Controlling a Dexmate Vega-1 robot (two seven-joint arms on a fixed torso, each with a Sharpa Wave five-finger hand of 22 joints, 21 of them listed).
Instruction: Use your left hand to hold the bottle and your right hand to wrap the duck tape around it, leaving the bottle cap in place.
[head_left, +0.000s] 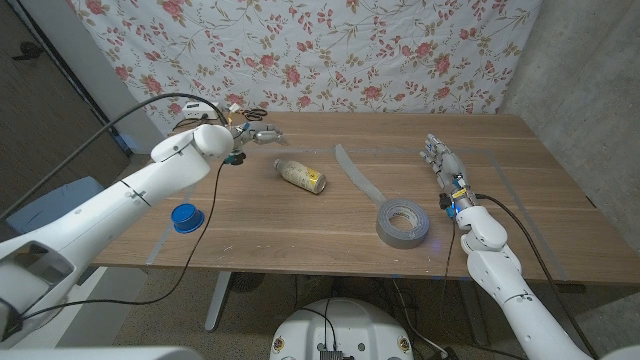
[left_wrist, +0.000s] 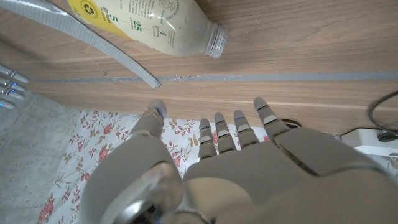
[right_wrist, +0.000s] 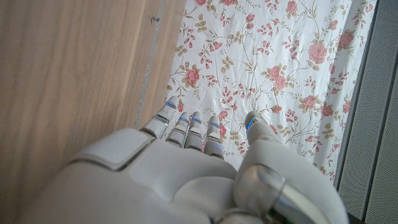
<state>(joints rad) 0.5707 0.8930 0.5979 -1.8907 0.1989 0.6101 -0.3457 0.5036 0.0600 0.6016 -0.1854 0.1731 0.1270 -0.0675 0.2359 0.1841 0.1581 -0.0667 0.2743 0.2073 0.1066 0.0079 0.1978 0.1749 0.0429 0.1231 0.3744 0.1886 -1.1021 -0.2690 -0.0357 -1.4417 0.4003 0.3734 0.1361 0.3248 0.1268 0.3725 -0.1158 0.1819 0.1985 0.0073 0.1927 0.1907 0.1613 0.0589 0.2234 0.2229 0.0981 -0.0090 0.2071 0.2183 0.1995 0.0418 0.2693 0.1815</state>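
A: Where is the bottle (head_left: 300, 176) now?

B: It lies on its side on the counter (head_left: 300, 225), a little left of the middle. Its long axis runs slanted, with the neck toward the far left. In the left wrist view the neck (left_wrist: 216, 41) is closed, and I see a silvery-grey cap on it. A blue cap (head_left: 185, 216) lies apart, near the left front edge.

A: Which hand is nearer to it?

B: The left hand (head_left: 238, 135), I judge. It is at the far left part of the counter, and the bottle lies from it toward the front and the middle. The fingers (left_wrist: 219, 130) are spread and hold nothing.

A: And the right hand (head_left: 443, 165)?

B: It is on the right side, well apart from the bottle, fingers straight and together, also holding nothing. The tape roll (head_left: 403, 222) is near it, toward the front. A loose tape strip (head_left: 357, 175) lies between bottle and roll.

A: So the next move?

B: Probably the left hand must come to the bottle and close across its long axis.
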